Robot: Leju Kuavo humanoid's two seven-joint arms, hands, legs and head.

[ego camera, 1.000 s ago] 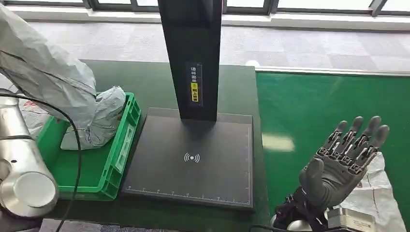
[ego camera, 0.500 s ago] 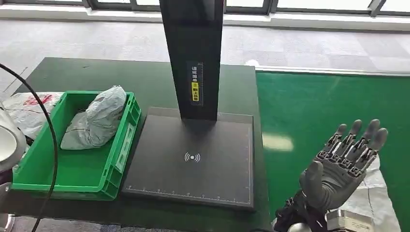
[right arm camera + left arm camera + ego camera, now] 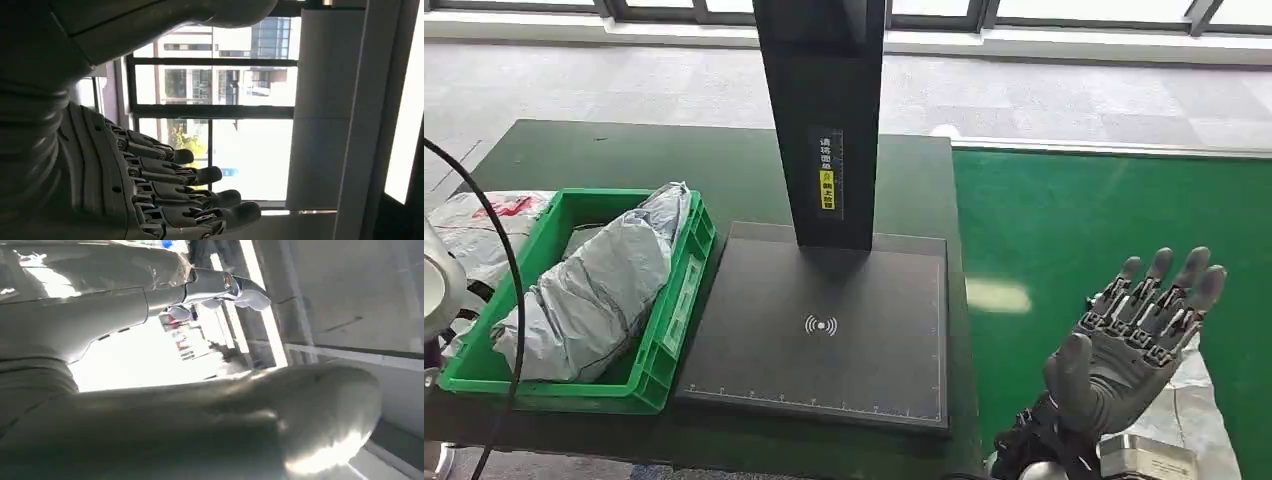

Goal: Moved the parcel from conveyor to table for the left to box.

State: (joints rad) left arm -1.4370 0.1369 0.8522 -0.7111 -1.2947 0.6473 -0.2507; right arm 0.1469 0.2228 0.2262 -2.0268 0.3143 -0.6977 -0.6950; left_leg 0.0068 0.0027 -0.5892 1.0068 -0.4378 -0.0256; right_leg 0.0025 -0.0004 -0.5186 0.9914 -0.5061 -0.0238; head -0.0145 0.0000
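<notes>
Grey parcel (image 3: 589, 295) lying lengthwise in green crate (image 3: 669, 345), filling most of it, one end up against far-right corner, other end at near-left wall. Crate on dark green table (image 3: 724, 170), left side, just beside black scan pad (image 3: 824, 330) w/ wireless mark at centre. Black post (image 3: 822, 110) rising from pad's far edge, yellow label on front.

Right hand (image 3: 1129, 335) raised over green conveyor (image 3: 1104, 210), well right of table, palm up-ish, fingers (image 3: 1159, 275) spread apart and extended, thumb out to side, nothing held. Same in right wrist view: right hand (image 3: 150, 195) w/ fingers straight, apart, empty, window frames behind. Parcel well apart from these fingers — pad and table edge between them, no contact.

White plastic bag (image 3: 1199, 400) on conveyor just beyond and under right hand, partly hidden by it; touching or not: can't tell.

Left hand: left wrist view shows grey thumb (image 3: 310, 415) close up w/ glare; other fingers extended above it, gap between. Nothing visibly held there. Silver arm part and black cable (image 3: 509, 290) at left edge of head view, cable crossing in front of crate's left side and parcel's near end.

Another white bag (image 3: 479, 225) w/ red print on table left of crate, touching crate's outer wall.
</notes>
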